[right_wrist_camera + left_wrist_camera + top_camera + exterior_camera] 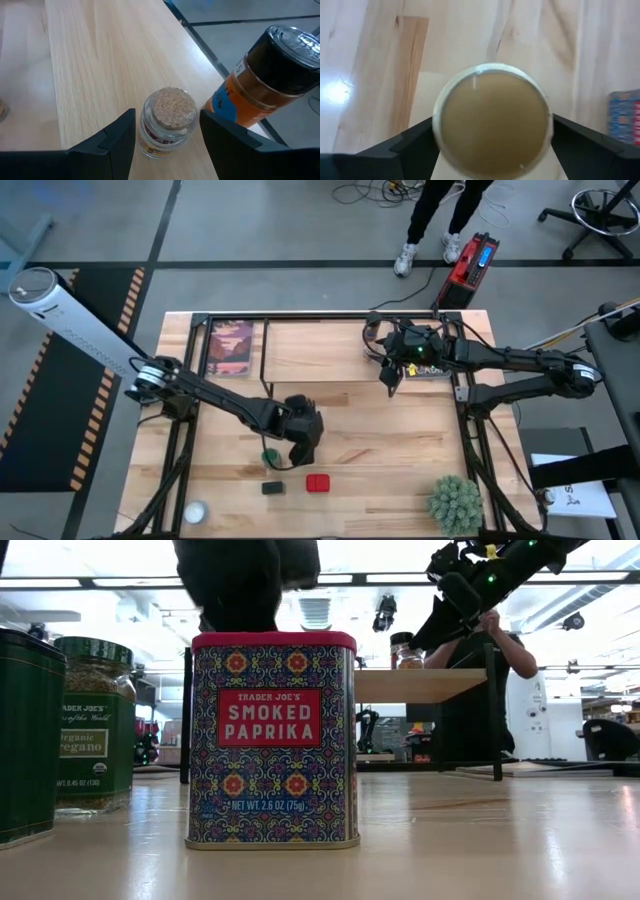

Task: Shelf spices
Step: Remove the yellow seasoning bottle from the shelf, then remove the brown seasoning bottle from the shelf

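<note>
Left gripper [492, 150]: over the middle of the tabletop [380, 460], pointing down; its fingers [400, 147] stand spread on either side of the tan round jar [492, 125], whether touching it cannot be told.
Tan round jar: upright, lid toward the wrist camera, bare wood all round it.
Right gripper [167, 135]: above the shelf [100, 55], fingers [112, 142] parted around the tiny clear jar [167, 122]; contact cannot be told.
Tiny clear jar: upright on the shelf plank, cork top up, close to the plank's long edge.
Dark-capped brown bottle [265, 75]: just beside the tiny jar, at the same edge, long axis upright.
Red square tin [272, 738]: upright near the table's front edge, label facing the low camera.
Green-lidded jar [95, 725]: upright, left of the tin in the low view.
Small black box [273, 488]: beside the tin, near the front edge.
Open room: wide bare wood between the tin and the shelf legs.
</note>
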Controlling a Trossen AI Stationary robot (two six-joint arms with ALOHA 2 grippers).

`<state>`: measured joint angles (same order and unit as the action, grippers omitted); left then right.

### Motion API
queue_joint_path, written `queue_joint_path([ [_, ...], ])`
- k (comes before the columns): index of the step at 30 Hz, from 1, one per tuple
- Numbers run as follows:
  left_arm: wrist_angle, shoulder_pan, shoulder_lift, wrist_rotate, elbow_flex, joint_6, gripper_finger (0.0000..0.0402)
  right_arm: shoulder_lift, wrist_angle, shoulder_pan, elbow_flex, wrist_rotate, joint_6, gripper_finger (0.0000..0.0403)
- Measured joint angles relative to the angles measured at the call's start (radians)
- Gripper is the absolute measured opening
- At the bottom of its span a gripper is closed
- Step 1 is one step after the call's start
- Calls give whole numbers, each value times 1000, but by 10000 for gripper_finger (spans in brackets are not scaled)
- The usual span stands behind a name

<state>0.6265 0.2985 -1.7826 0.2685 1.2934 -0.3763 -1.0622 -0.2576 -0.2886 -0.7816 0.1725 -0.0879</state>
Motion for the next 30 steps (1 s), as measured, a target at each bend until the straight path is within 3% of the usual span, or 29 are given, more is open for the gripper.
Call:
queue_joint_path([
  [10,20,-11,137,-7,20,44,337,-2,7,-3,0,-2,0,199],
  [16,24,-37,195,209,97,178,323,-2,10,-11,0,-42,3,199],
  [19,26,-88,195,235,149,235,314,-2,11,-20,0,-42,2,199],
  [24,13,-188,183,207,213,312,303,-2,11,-20,0,-51,7,199],
  [30,-89,-311,147,29,219,364,292,-2,18,-20,0,-51,8,199],
])
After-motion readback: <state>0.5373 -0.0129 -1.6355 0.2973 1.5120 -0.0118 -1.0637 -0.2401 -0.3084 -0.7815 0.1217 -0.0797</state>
